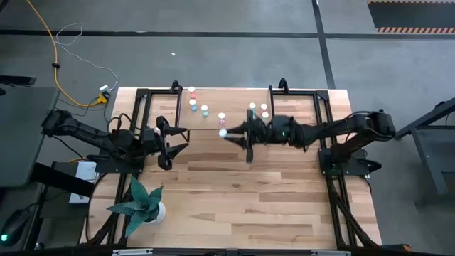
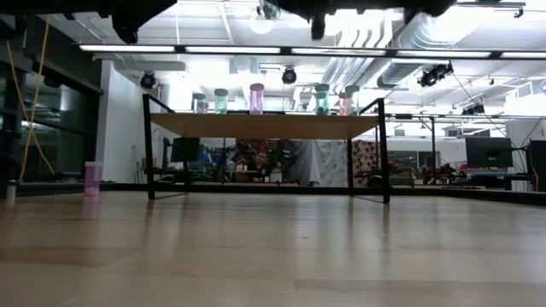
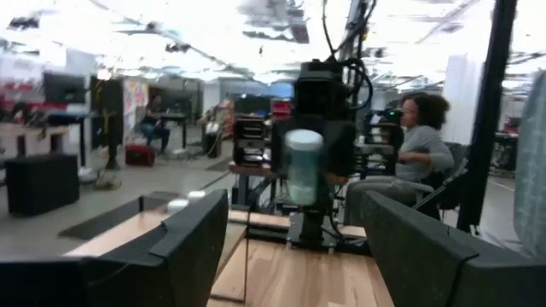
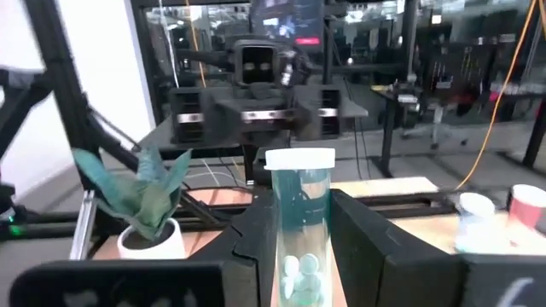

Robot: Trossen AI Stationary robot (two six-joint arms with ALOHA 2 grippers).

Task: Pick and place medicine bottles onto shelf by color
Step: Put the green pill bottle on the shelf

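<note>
High view: the right gripper (image 1: 226,133) is seen held out over the middle of the table (image 1: 234,206), just in front of the shelf (image 1: 234,107), with a white-capped teal bottle (image 1: 222,132) at its tip; little more than the cap can be made out from above. In the right wrist view the teal bottle (image 4: 300,223) is shown clamped between the two dark fingers (image 4: 256,247), its long axis upright, white cap uppermost, pale pills lying in its lower part; its base is cut off by the picture's edge. The left gripper (image 1: 173,141) is moving slowly near the shelf's front left corner, fingers spread wide apart and nothing between them. A potted plant (image 1: 140,203) stands at the table's front left corner.

The other bottles (image 1: 193,104) are seen as small dots along the shelf top, and their colours are hard to tell from above. In the low view several stand upright on the shelf (image 2: 264,126), partly lost against the bright ceiling lights, and one pink bottle (image 2: 92,180) stands upright on the table near its left edge. Both arms are cut off at that view's top. A seated person (image 3: 422,149) is visible in the room beyond the table.
</note>
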